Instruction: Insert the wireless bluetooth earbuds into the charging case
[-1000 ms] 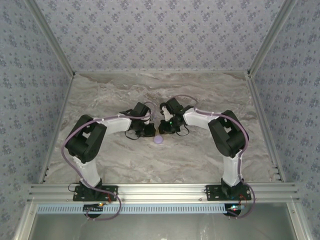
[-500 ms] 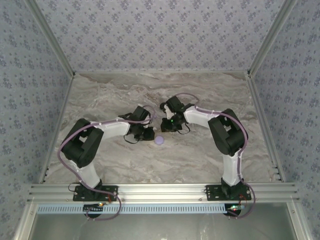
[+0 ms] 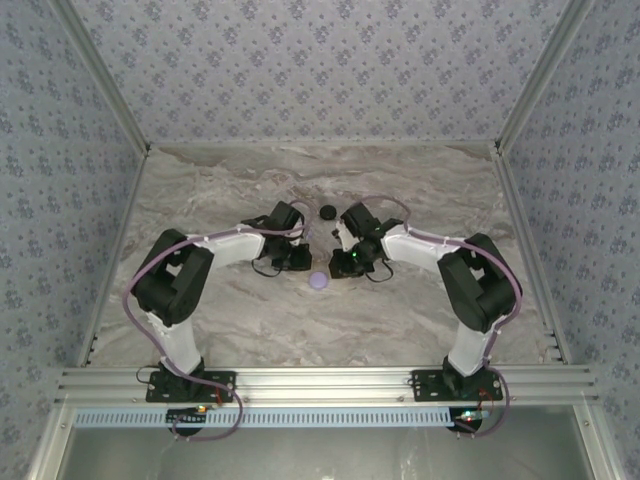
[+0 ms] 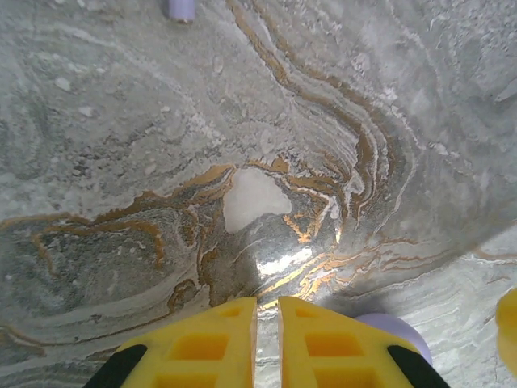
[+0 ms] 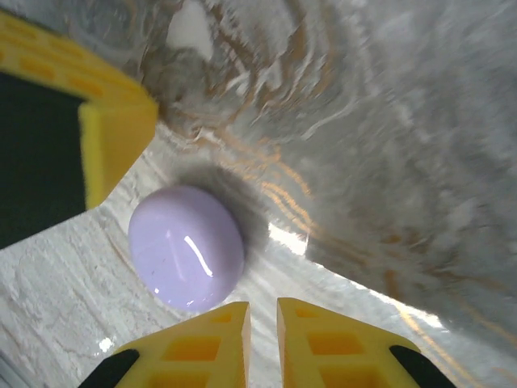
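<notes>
The charging case, a round pale lavender puck with its lid down, lies on the marble table between the two arms. In the right wrist view the case rests just ahead and left of my right gripper, whose yellow fingers stand shut with a thin slit and nothing in it. My left gripper is shut and empty too, with the case peeking out behind its right finger. From above, the left gripper and the right gripper flank the case. One of the earbuds is partly in view.
A black round disc lies on the table beyond the grippers. The left gripper's yellow finger stands close to the case's upper left. A small lavender earbud shows at the top edge of the left wrist view. Patterned walls enclose the table.
The right arm has swung right and nearer, uncovering the black disc. The left gripper shifted slightly back and forth. The case stays in place.
</notes>
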Robot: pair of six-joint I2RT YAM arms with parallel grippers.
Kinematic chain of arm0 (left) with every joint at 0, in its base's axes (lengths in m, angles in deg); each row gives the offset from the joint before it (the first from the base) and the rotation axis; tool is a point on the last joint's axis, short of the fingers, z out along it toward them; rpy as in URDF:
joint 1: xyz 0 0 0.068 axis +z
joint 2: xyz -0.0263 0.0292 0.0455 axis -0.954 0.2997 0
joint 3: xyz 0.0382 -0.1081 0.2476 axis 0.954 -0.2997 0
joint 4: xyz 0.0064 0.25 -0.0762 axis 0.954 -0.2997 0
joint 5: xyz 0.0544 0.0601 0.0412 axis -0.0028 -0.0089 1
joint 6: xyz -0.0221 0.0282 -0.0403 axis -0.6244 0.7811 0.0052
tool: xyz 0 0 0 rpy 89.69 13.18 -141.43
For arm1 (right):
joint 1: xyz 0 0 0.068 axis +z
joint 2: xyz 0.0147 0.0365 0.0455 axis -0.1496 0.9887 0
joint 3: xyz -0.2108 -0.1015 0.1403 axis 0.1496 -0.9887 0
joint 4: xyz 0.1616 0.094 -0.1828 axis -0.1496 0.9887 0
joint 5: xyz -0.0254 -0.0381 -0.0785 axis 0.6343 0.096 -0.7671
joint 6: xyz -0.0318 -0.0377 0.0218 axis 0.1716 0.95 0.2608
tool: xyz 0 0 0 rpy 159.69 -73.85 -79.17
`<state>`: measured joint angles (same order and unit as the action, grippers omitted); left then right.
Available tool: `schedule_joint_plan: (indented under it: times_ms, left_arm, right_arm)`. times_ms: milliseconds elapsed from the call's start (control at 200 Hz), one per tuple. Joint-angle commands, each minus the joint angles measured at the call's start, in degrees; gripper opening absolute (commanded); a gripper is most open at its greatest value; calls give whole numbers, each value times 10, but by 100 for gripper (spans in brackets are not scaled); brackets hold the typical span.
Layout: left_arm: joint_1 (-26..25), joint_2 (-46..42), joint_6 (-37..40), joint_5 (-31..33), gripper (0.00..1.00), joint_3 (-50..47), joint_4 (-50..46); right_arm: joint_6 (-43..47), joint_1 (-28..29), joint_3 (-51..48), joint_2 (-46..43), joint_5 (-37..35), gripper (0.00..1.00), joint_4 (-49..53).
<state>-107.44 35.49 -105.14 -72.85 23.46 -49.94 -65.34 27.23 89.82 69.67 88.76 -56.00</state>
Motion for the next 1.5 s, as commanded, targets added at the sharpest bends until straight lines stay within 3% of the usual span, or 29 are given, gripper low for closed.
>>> schedule_joint_plan:
  times_ms: [0,1069,1494]
  left_arm:
    - [1,6,13,-19,14,13,-15]
    - [-14,-40,5,-30,14,-25,-30]
    - [-15,-100,-16,32,18,-53,-30]
  right_arm:
    - [4,12,-5,-9,21,19,-5]
    - [-4,21,83,71,-4,18,5]
    - [14,5,77,27,-17,22,22]
